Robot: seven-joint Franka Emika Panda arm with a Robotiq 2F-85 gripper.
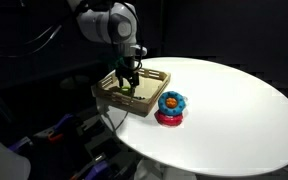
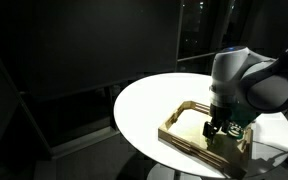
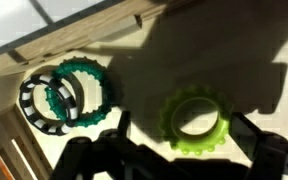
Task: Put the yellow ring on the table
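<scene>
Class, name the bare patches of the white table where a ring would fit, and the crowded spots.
Free: the wide table beyond the blue ring and red ring, out to the rim. Crowded: the wooden tray, with the yellow ring and green ring under the gripper.

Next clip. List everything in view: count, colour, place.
table: one, white, round, under everything.
tray: one, light wood, at table edge.
yellow ring: one, yellow-green, in tray, below hand.
teal ring: one, teal, in tray, overlapping striped ring.
striped ring: one, black-white, in tray.
blue ring: one, blue with orange centre, atop red ring.
red ring: one, red, on table beside tray.
arm: one, grey-white, above tray.
hand: one, dark, open, over yellow ring.
</scene>
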